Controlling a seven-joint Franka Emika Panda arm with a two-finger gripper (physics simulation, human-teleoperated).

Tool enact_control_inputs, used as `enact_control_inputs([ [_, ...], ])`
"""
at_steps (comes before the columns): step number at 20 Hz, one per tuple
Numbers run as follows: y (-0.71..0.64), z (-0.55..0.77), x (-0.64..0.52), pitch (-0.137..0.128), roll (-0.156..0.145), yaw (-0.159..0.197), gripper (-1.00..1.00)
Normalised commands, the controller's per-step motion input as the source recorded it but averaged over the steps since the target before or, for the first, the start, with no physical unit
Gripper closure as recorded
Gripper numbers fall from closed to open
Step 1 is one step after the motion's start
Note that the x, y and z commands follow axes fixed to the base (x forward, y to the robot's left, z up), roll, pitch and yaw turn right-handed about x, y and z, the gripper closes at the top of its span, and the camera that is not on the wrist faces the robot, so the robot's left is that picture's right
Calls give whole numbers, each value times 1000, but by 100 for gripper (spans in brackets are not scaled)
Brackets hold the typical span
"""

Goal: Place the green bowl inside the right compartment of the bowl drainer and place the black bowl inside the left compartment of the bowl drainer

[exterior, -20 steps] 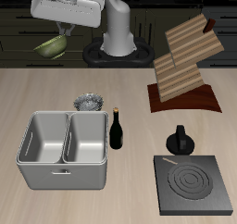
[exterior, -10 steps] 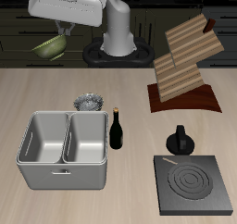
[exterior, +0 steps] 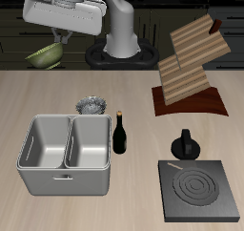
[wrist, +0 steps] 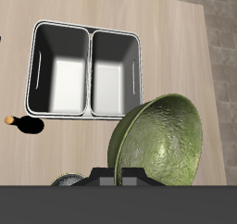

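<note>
Green bowl hangs tilted in your gripper, pinched by its rim, high above the table behind the bowl drainer. Your black bowl sits just behind the drainer, beside a dark bottle.

I count two bowls, green and black, one drainer, one bottle, one stove.
</note>
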Motion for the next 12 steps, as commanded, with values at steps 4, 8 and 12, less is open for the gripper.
enact_control_inputs([
  [4,-146,-78,399,19,-40,-18,100],
  [8,15,-113,317,27,-9,-5,100],
  [12,174,-18,320,18,6,-1,100],
])
